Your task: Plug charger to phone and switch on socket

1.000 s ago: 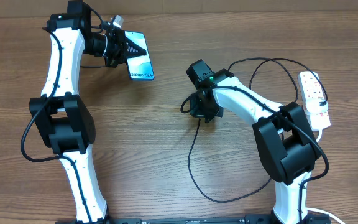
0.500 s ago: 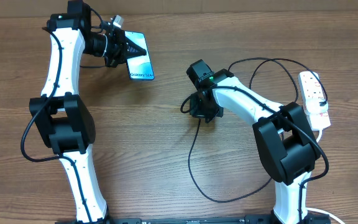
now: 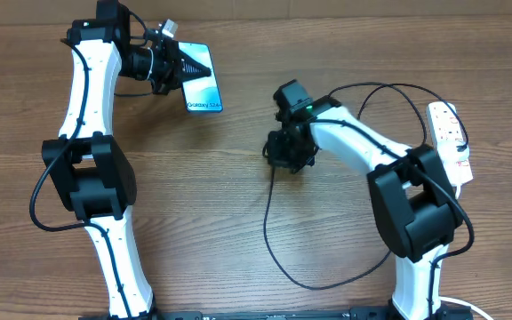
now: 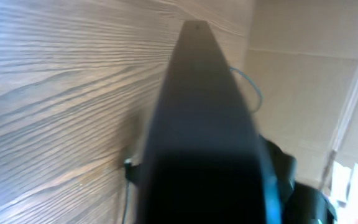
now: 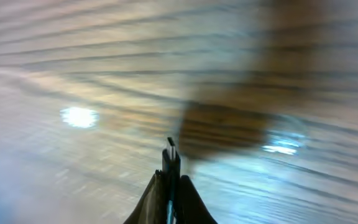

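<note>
Step in hand, as I read it: mating the plug to the phone; the socket switch came after that.

Left claw (image 3: pixel 181 69) was clamped on one long side of the phone (image 3: pixel 203 89). The phone stuck out past its fingertips toward the right arm, looking tilted and possibly clear of the tabletop (image 3: pixel 229 204), though I couldn't confirm lift-off.

Right claw (image 3: pixel 289 153) was pinched shut on the charger (image 3: pixel 269 233) just behind its plug tip (image 5: pixel 171 151). The tip poked out just beyond the fingertips. The cable trailed back under the claw in a big slack loop toward the arm's base.

The phone sat well apart from the right claw, off to its left and further out. The socket (image 3: pixel 450 133) was well apart on the claw's other side, out past the arm's elbow, with a black plug in it. Switch state was too small to read.

Next move would call for:
- carrying the tip across the gap to a short edge of the phone
- squaring the flat tip to the port, which wasn't visible in any view
- left claw holding firm against the push
- enough cable slack, which looked fine

Phone look: slim slab, dark frame, bright cyan screen facing up, dark "Galaxy S24+" text near one short end. The left wrist view showed its dark edge with a sliver of cyan. The right wrist view was blurred apart from the tip.
</note>
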Available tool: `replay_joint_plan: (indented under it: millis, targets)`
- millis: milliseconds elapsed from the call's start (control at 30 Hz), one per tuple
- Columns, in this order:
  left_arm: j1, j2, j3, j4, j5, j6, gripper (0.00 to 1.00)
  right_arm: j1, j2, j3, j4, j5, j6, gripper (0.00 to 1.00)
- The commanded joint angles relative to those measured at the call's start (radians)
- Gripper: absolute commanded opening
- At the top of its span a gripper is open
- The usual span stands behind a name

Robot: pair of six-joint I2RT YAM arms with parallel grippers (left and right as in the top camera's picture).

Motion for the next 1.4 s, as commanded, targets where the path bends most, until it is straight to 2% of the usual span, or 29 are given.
replay_joint_plan:
  millis: [0,233,467,700,967,1367]
  targets:
    - [-0.007,-0.016,0.021,0.021,0.211,0.071,0.04,-0.064,-0.097,0.024,0.036,-0.327,-0.141,0.04]
    - [-0.007,-0.016,0.021,0.106,0.398,0.082,0.04,-0.116,-0.135,0.024,0.117,-0.801,-0.304,0.04]
    - [-0.011,-0.016,0.021,0.167,0.505,0.081,0.04,-0.104,-0.135,0.024,0.208,-1.010,-0.319,0.04]
    - [-0.029,-0.016,0.021,0.167,0.506,0.001,0.04,-0.097,-0.135,0.024,0.276,-1.071,-0.276,0.04]
    - [-0.061,-0.016,0.021,0.182,0.494,-0.051,0.04,-0.096,-0.135,0.024,0.451,-1.111,-0.088,0.04]
    - [-0.064,-0.016,0.021,0.173,0.472,-0.051,0.04,-0.073,-0.135,0.024,0.513,-1.112,-0.069,0.04]
